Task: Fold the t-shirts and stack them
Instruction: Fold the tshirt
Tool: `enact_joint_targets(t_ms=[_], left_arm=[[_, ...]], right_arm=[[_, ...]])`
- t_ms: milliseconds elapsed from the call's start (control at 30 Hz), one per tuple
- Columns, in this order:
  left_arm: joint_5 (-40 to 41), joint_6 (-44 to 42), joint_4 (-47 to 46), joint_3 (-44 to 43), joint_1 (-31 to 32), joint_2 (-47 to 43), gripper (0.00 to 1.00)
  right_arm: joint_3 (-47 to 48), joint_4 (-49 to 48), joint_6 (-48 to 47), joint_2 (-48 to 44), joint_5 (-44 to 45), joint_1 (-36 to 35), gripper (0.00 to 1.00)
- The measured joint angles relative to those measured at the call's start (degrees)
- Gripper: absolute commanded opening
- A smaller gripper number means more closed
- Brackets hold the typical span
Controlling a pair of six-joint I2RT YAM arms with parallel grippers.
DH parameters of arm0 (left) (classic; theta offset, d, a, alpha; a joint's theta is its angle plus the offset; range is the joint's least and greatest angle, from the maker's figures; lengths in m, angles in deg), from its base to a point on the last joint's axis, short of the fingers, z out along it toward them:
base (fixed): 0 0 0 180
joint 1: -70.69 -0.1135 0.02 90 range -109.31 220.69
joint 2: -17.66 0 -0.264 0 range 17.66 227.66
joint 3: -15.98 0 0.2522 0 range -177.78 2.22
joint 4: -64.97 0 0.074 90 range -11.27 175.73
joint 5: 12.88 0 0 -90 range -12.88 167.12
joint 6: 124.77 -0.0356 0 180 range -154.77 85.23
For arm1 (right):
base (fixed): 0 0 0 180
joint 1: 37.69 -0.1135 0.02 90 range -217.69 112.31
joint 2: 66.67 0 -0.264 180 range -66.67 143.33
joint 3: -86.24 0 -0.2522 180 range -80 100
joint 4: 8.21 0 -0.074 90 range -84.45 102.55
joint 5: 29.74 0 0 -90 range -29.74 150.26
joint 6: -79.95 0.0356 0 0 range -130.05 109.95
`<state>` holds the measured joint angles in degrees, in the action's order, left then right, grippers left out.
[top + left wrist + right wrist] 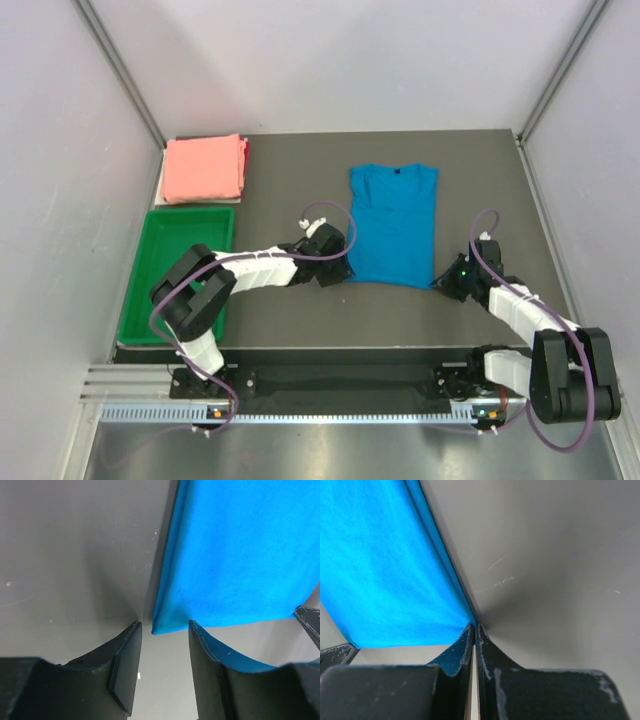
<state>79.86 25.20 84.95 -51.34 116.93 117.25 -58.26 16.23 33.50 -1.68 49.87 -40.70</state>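
Observation:
The blue t-shirt [394, 225] lies flat at the middle of the table with its sleeves folded in. The pink t-shirt [205, 168] sits folded at the back left. My left gripper [340, 264] is at the blue shirt's near left corner. In the left wrist view it [165, 628] stands open, and the shirt's corner [161, 626] lies just ahead between the fingertips, ungripped. My right gripper [446, 280] is at the near right corner. In the right wrist view it [475, 628] is shut, with the blue t-shirt [385, 575] tapering into the tips.
A green tray [150, 300] lies at the left in front of the pink shirt. White walls with metal posts close in the table on both sides. Both arms reach inward from the near edge.

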Motion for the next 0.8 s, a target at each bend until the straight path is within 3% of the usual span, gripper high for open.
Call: enact_joint_targets(t_ms=[133,233,267,367,800], left_arm=[[-0.1,0.2,0.0,0.0,0.0,0.2,0.45],[0.0,0.5,0.1,-0.2,-0.1,0.6,0.29],[0.0,0.5,0.0,-0.2,-0.1,0.8,0.19],[0.6,0.1,0.1,-0.3,-0.2,1.2,0.01],[-0.8,-2.3,1.9,0.7,1.4,-0.5,0.0]], right_arm=[[0.0,0.0,0.0,0.0,0.0,0.0,0.0],[0.0,0.0,-0.1,-0.1,0.0,0.0,0.0],[0.0,0.0,-0.1,-0.1,0.0,0.0,0.0],[0.0,0.3,-0.5,-0.4,0.0,0.0,0.0],[0.0,11.9,-3.7,-11.8,1.5,0.0,0.0]])
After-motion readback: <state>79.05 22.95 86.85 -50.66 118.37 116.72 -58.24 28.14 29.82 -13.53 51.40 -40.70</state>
